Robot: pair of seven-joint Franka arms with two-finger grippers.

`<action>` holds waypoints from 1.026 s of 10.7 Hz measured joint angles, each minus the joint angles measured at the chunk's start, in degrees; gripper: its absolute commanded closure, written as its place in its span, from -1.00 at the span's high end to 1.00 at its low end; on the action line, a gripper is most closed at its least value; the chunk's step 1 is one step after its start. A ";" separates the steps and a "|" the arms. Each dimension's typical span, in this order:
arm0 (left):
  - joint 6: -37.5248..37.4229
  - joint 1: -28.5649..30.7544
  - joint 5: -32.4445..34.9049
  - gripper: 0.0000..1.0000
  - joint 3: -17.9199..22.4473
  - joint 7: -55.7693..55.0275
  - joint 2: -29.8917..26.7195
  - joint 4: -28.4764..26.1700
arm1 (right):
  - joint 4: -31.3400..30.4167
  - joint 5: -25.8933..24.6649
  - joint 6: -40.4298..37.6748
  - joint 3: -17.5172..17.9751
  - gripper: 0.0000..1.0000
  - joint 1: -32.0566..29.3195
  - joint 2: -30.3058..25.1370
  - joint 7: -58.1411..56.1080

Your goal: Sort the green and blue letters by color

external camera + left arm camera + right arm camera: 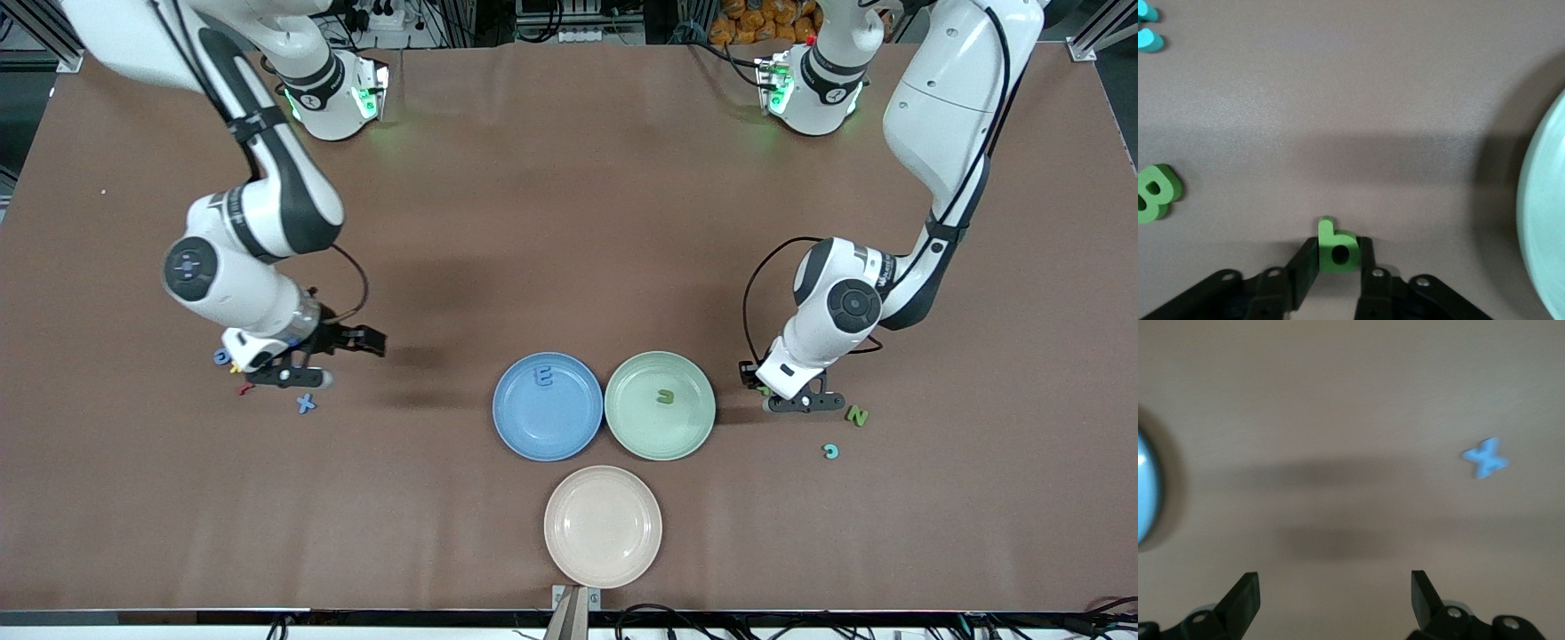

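My left gripper (770, 397) is down at the table beside the green plate (660, 437), shut on a small green letter b (1337, 248). Another green letter (856, 415) and a teal-blue letter (830, 452) lie close by, nearer the front camera. One green letter (664, 397) lies in the green plate, and a blue E (542, 378) in the blue plate (549, 431). My right gripper (342, 360) hangs open and holds nothing, over bare table near a blue X (306, 404). A further blue letter (221, 357) shows partly under that arm's wrist.
A beige plate (603, 533) with nothing in it sits nearest the front camera, below the two coloured plates. A tiny yellow piece (235, 366) and a red squiggle (244, 388) lie by the right gripper. Both arm bases stand along the edge farthest from the camera.
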 measured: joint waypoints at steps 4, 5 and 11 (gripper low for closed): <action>0.10 0.06 1.22 -1.00 -0.01 0.01 -0.20 0.01 | 0.82 -9.40 6.32 0.02 1.00 -5.28 5.24 -9.61; 0.18 0.11 1.24 -1.00 0.05 0.01 -0.22 0.16 | 1.73 -14.28 6.56 0.18 1.00 -5.18 6.89 -9.54; -8.70 -0.25 -0.05 -1.00 -0.13 -0.02 -3.20 6.19 | 3.29 -17.91 6.77 0.31 1.00 -5.11 9.48 -19.89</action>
